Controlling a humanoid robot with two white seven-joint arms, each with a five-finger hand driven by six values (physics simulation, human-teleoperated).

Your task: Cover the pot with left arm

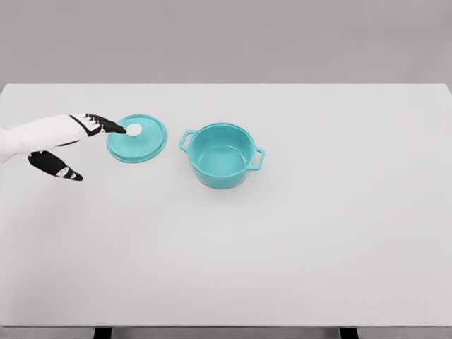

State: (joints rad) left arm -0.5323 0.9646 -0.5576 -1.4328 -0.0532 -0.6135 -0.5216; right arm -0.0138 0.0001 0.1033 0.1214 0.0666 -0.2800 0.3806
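A teal pot with two side handles stands open near the middle of the white table. Its teal lid lies flat on the table just left of the pot, with a white knob on top. My left hand comes in from the left edge. Its fingers are spread: the upper fingertips reach the lid's knob, while the thumb hangs lower left, apart from the lid. Nothing is held. The right arm does not show.
The table's far edge runs along the top against a grey wall. Its front edge lies at the bottom of the head view.
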